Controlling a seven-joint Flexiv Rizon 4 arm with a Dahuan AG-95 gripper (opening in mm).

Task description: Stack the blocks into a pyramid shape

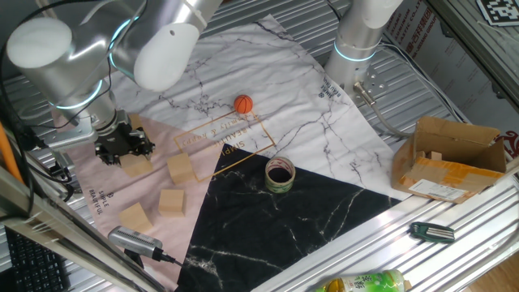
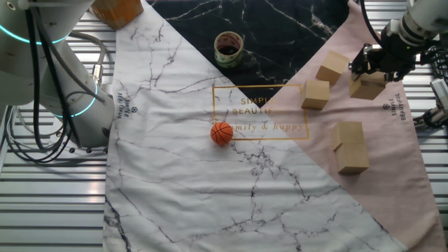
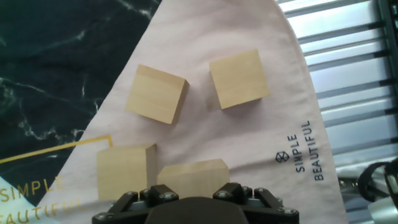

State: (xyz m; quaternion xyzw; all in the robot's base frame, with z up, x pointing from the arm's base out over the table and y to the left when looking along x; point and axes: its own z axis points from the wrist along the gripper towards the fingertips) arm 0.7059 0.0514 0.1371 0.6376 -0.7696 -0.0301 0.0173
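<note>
Between the fingers of the black two-finger gripper point(image 1: 123, 148), a light-tan wooden cube point(image 3: 193, 176) is held above the pink cloth point(image 3: 273, 118). Farther out, two more cubes point(image 3: 157, 93) point(image 3: 239, 78) are resting apart. Any lowering should be going straight, avoiding nudging the cubes below.

1. We see a ribbed metal surface point(image 1: 454, 89) under a marbled cloth point(image 1: 308, 138).
2. On the cloth: blocks point(image 1: 180, 168), a ball point(image 1: 243, 104), a tape roll point(image 1: 280, 174).
3. On bare metal: a box point(image 1: 454, 158), a bottle point(image 1: 361, 283).
</note>
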